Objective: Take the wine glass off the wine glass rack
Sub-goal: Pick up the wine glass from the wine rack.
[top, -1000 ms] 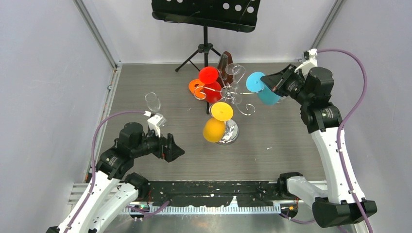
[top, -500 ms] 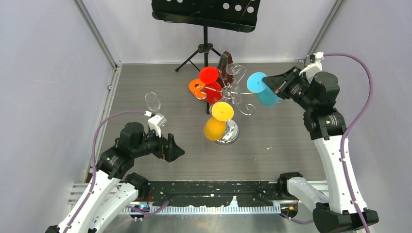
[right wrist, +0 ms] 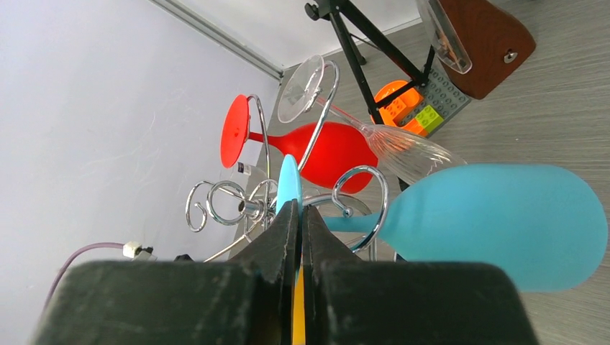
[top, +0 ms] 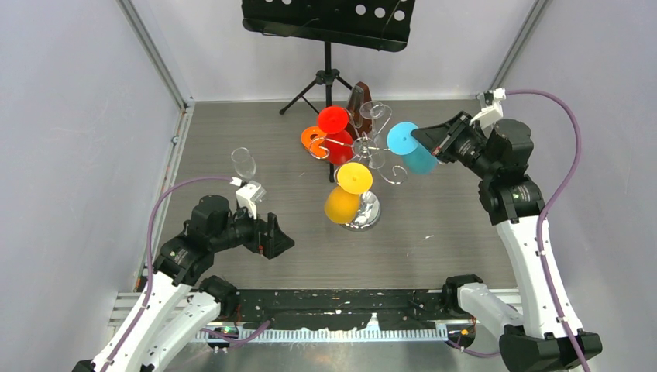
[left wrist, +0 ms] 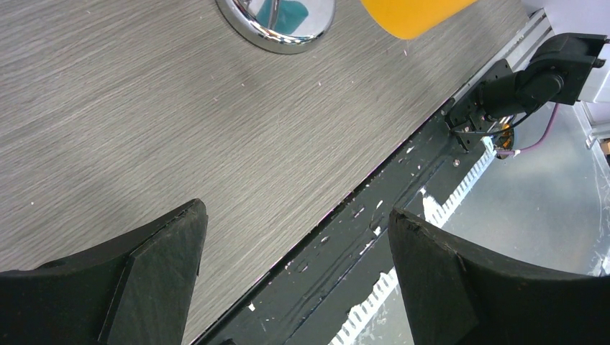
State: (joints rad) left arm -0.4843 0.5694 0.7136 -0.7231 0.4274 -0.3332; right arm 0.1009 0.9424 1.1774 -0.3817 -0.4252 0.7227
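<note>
Stemware: wine glass (right wrist: 496,223) on wine glass rack (top: 369,209)

Blue; probably light, stiff, slick, breakable; best held at foot or stem. Right tool (right wrist: 296,208) is pinched shut on thin foot rim. Stem, just ahead of tool, appears hooked in rack scroll. Long axis runs crosswise to tool, bowl toward its right. Left tool (left wrist: 296,215) gapes empty.
</note>
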